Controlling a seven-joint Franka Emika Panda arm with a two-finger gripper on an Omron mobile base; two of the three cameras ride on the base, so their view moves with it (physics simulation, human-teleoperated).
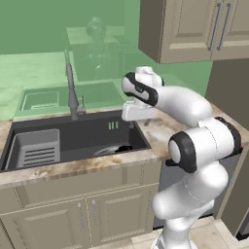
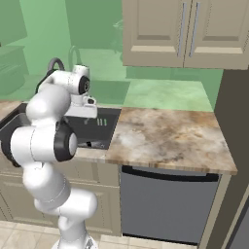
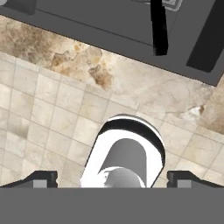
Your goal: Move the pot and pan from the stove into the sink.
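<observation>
gripper [image 3: 112, 177] jaws apart, empty, over counter edge | pan [image 1: 113, 150] lies in sink [image 1: 78, 127] | risk: arm clips faucet [image 1: 71, 92] swinging back for the pot

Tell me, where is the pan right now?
The pan is lying down inside the sink, near its front right corner, to the right of the grey rack and below the faucet in the left base view.
</observation>
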